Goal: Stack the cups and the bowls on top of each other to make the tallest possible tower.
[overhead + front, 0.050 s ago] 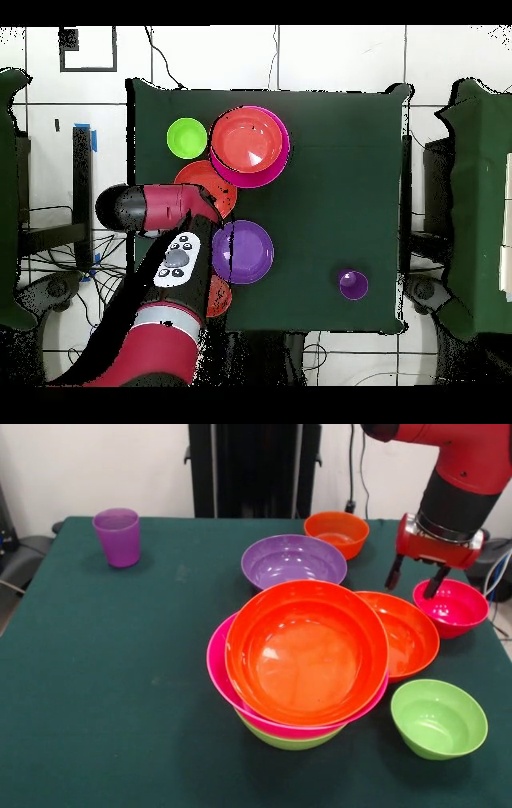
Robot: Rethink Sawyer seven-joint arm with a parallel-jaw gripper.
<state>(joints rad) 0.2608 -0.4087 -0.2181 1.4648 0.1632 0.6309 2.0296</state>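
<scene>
Near the front edge of the green desk [120, 688] sat the tower [304, 664]: a lime green bowl at the bottom, a hot pink one in it, and a big orange one on top. They fit inside each other, so the pile stayed low. Beside it lay another orange bowl [410, 634] and a small green bowl [438, 718]. Farther back were a purple bowl [294, 561] and a purple cup [118, 537]. The fingers [417, 580] were apart, hanging just over the small pink bowl [452, 606], probably to grab its rim.
</scene>
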